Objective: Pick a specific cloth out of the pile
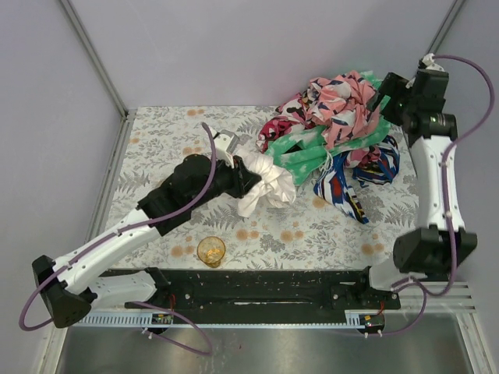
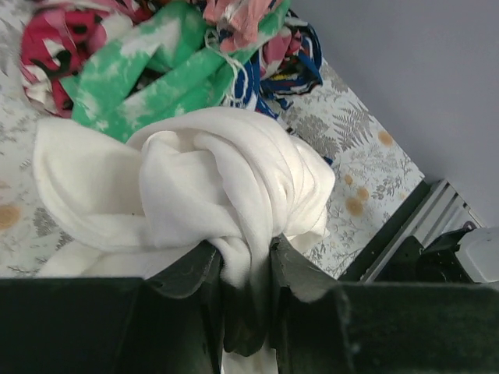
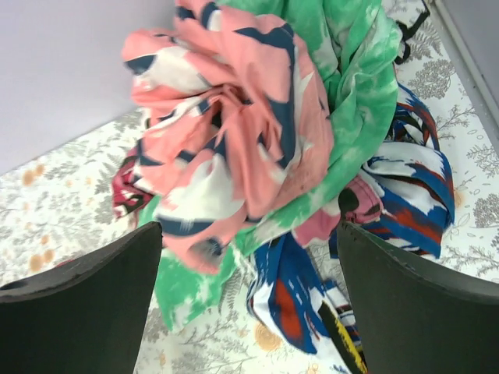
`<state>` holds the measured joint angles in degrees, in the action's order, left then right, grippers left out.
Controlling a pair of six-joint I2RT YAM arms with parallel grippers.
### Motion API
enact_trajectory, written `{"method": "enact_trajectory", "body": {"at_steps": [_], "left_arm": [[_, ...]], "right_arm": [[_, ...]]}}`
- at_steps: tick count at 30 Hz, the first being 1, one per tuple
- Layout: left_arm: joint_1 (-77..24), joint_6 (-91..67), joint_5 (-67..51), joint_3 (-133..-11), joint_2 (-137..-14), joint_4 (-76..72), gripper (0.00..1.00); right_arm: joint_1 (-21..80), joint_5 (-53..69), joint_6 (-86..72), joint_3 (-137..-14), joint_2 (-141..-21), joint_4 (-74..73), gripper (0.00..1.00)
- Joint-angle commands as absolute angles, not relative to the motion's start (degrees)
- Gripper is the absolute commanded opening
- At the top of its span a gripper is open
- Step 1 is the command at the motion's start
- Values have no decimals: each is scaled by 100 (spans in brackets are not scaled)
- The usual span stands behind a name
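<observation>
**White cloth gripped; removal from the heap not yet finished**

The fern-printed desk [image 1: 156, 148] is seen carrying the heap of colourful fabrics [image 1: 343, 117] at the upper right of the top view. The plain white soft cloth [image 1: 269, 183] is found near the frame's centre, just beside the heap's left edge. Whether it is touched by the green-white mottled piece [image 2: 148, 78] cannot be told. Its bunched folds are clamped between the fingers of the left end effector [image 2: 243, 261]. The right end effector [image 3: 248, 241] is held spread wide over the heap, with nothing gripped. Selection and grasp are judged done; drawing the cloth well clear and setting it down are left.
</observation>
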<state>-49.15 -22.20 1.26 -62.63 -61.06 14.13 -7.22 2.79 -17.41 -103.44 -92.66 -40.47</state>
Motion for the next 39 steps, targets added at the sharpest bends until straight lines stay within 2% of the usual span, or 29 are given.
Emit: {"method": "enact_trajectory", "body": {"at_steps": [1, 6, 7, 8, 9, 14, 21, 24, 28, 34, 39], "left_arm": [[-4904, -2785, -404, -5916, -6362, 466, 2], [-4913, -3260, -650, -5468, -6890, 264, 2], [-4913, -3313, -633, -5388, -6986, 264, 11], [-4913, -3340, -642, -5327, -7066, 281, 40], [-4913, -3296, -659, -5300, -7110, 342, 99], [-4913, -3068, 402, -5590, -6839, 1273, 99], [-4861, -3225, 2923, -5134, -5100, 2205, 99], [-4677, -3401, 3575, -4922, -4581, 2609, 99], [-4063, -3699, 3753, -4694, -4141, 2979, 99], [-3113, -3797, 3375, -4316, -3674, 3023, 99], [-2830, -3867, 3340, -4157, -3542, 3032, 99]], "right_arm": [[-616, 536, -1977, -9283, -7869, -3384, 99], [-571, 528, -2196, -7755, -6866, -2927, 99], [-571, 501, -2258, -7508, -6708, -2866, 99], [-571, 518, -2311, -7227, -6584, -2804, 99], [-571, 579, -2355, -6990, -6444, -2699, 99], [-571, 625, -2680, -5969, -5872, -2216, 99], [-571, -166, -2795, -5160, -5160, -2162, 99], [-571, -307, -2847, -4984, -4984, -2162, 99], [-571, -588, -2813, -4799, -4790, -2162, 100], [-571, -844, -2681, -4527, -4492, -1969, 100], [-571, -852, -2637, -4412, -4324, -1846, 99]]}}
